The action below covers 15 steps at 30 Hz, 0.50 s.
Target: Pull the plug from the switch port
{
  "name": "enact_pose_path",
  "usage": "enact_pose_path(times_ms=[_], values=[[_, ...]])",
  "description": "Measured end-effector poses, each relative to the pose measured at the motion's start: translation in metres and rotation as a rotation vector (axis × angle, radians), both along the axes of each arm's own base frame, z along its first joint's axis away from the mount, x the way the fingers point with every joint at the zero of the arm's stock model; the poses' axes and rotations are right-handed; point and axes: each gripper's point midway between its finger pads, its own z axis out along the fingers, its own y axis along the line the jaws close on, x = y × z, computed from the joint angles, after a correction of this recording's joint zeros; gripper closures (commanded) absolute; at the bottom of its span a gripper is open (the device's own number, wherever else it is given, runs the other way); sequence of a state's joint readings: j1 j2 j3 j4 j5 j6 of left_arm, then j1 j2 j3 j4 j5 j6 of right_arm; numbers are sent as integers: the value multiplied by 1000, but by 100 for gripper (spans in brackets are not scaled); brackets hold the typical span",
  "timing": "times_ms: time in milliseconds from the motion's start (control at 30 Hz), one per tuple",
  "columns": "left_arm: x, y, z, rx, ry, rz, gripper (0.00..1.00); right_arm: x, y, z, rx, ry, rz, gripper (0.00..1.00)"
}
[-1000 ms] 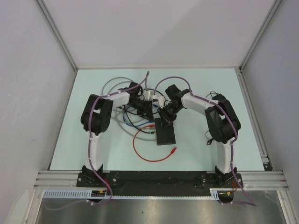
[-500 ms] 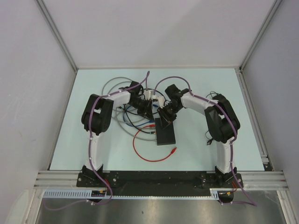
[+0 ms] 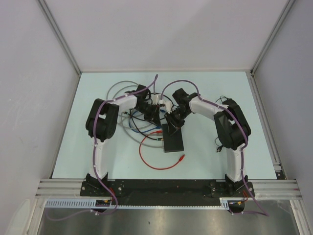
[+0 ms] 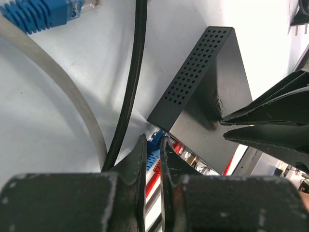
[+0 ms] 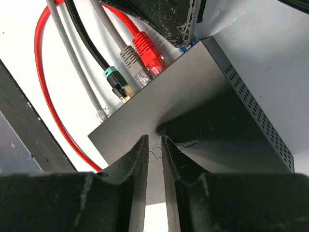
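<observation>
Matte-black switch (image 3: 174, 139) lies mid desk (image 3: 205, 161), sockets at its 9 o'clock edge. There the left hand (image 4: 153, 140) clamps the blue plug (image 4: 152, 159), seemingly not yet out; the right hand (image 5: 154, 140), fingers nearly together, presses the switch's top.

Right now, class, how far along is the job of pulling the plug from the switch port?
Done: the right gripper rests its tips on the switch, bracing it. In hand: the left gripper is closed on the blue plug, which looks seated in its port beside the red plug. Left: pulling it out.
</observation>
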<state>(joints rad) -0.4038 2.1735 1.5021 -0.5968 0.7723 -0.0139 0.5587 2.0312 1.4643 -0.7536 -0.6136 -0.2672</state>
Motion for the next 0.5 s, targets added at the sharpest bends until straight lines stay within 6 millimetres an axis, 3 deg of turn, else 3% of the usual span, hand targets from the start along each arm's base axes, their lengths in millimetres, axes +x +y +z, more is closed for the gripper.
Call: enact_pose_path(times_ms=[500], values=[[0,0,0,7,-24,-59,100,0,0,0,0,0,3,76]])
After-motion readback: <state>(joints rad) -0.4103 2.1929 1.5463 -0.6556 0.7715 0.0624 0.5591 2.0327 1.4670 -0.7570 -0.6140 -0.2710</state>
